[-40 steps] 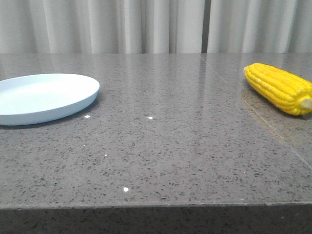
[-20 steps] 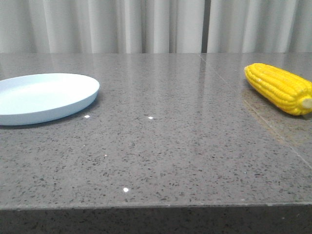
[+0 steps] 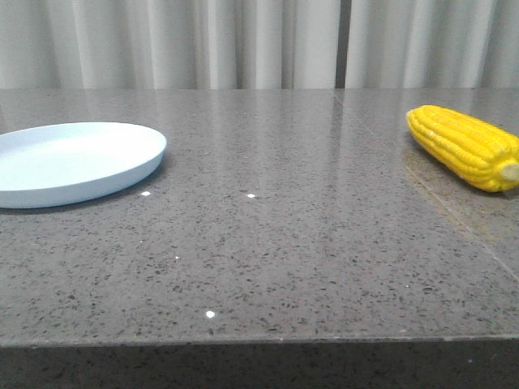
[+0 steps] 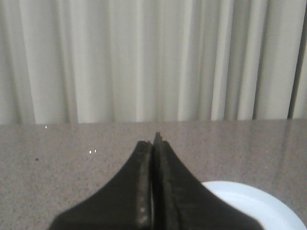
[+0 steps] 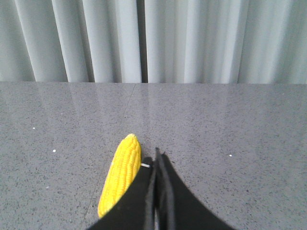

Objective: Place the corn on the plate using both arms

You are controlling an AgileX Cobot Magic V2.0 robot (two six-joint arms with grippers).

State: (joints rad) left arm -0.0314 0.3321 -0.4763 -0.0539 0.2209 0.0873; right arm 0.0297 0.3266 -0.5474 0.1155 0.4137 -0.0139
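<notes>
Yellow corn, pale blue plate, grey speckled tabletop

The corn (image 3: 464, 147) is bright yellow with neat rows of kernels and a pale stub end; the plate (image 3: 75, 162) is plain pale blue; the tabletop (image 3: 292, 243) is grey stone flecked dark and white; both pincers, left (image 4: 153, 143) and right (image 5: 157, 165), are matte black; the curtain (image 3: 243, 40) is off-white, pleated.

Bright yellow ear of corn (image 3: 466, 147) lying on its side at the table's right, tapered tip toward the curtain, pale stub end nearer, pale blue plate (image 3: 75, 162) empty, flat, well apart at left
</notes>
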